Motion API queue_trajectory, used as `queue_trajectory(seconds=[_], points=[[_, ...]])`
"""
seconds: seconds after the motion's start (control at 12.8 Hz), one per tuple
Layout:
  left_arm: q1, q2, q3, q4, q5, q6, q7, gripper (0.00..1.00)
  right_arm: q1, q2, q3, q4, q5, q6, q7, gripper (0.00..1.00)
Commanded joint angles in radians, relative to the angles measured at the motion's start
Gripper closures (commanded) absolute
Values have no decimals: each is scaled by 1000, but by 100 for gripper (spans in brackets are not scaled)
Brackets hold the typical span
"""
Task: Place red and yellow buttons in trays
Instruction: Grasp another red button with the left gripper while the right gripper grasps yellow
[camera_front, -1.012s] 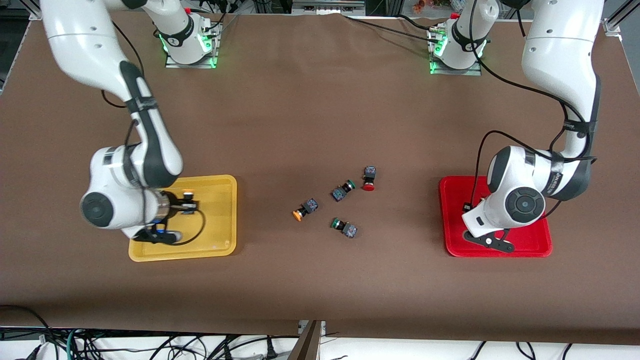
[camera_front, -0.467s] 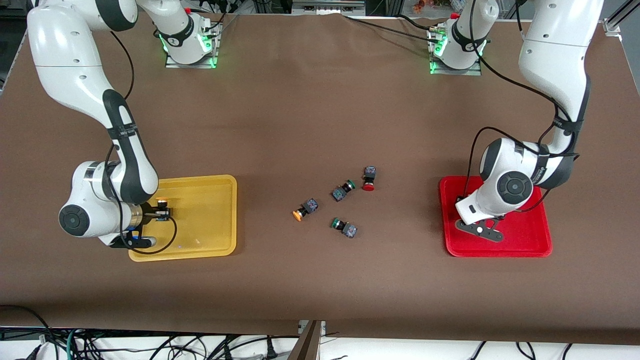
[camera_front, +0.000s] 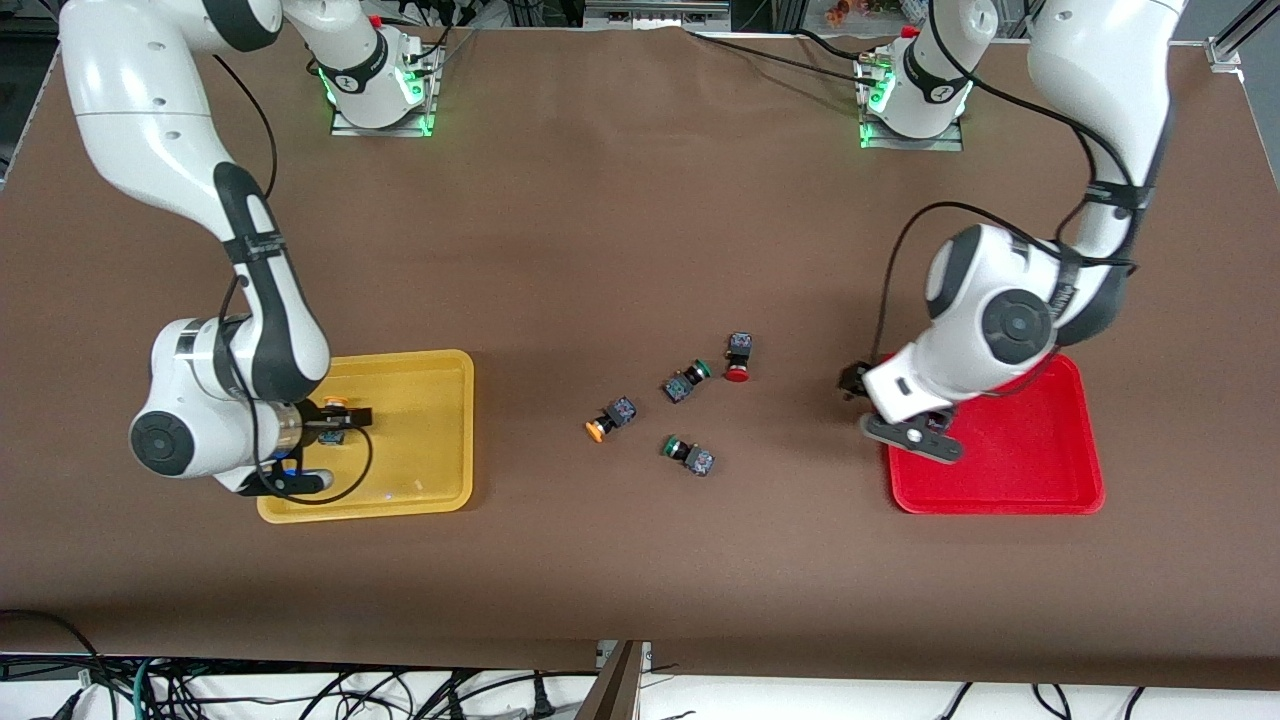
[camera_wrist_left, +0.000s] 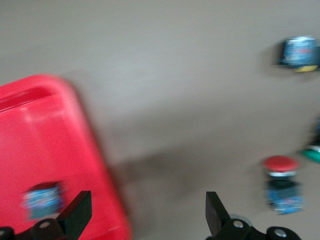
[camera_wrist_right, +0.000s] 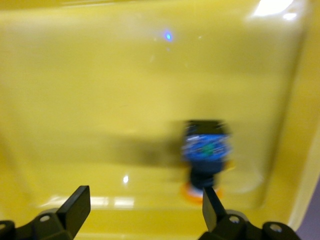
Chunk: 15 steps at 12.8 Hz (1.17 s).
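My right gripper (camera_front: 345, 418) (camera_wrist_right: 144, 210) hangs open low over the yellow tray (camera_front: 430, 430) (camera_wrist_right: 100, 100). An orange-yellow-capped button (camera_front: 336, 404) (camera_wrist_right: 206, 145) lies loose in the tray beside one fingertip. My left gripper (camera_front: 872, 400) (camera_wrist_left: 147, 215) is open over the red tray's (camera_front: 1030, 460) (camera_wrist_left: 45, 140) edge toward the table's middle. A button (camera_wrist_left: 44, 200) lies in that tray, its cap hidden. On the cloth between the trays lie a red-capped button (camera_front: 738, 360) (camera_wrist_left: 281, 175) and an orange-yellow-capped one (camera_front: 608, 420).
Two green-capped buttons (camera_front: 685, 382) (camera_front: 688, 455) lie on the brown cloth among the others, one between the red-capped and orange-yellow-capped buttons, one nearer the front camera. Both arm bases stand along the table's back edge.
Both grippers have opened. The right one has let its orange-yellow-capped button go in the yellow tray. The left one has risen and swung from over the red tray toward the table's middle.
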Motion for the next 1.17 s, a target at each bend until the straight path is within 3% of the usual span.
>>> queue_trajectory(seconds=[0.0, 0.23, 0.47, 0.78, 0.86, 0.93, 1.01, 1.09], points=[[-17, 15, -99, -35, -23, 42, -93, 0, 99, -10, 9, 29, 3, -57, 272, 0], [-69, 7, -114, -163, -4, 191, -196, 0, 181, -7, 51, 29, 50, -23, 592, 0], [-146, 28, -108, -266, 45, 351, -334, 0, 283, -5, 52, 29, 124, 111, 930, 0], [-171, 111, -105, -259, 372, 408, -586, 0, 412, 24, 49, 29, 111, 340, 1212, 0], [-166, 113, -105, -259, 405, 408, -595, 0, 434, 32, 48, 27, 107, 381, 1257, 0], [-162, 113, -107, -257, 408, 410, -595, 8, 455, 42, 43, 29, 103, 418, 1283, 0], [-160, 113, -107, -250, 407, 408, -598, 37, 468, 47, 40, 27, 85, 443, 1291, 0], [-162, 111, -107, -248, 408, 408, -604, 53, 469, 59, 40, 29, 62, 463, 1294, 0]])
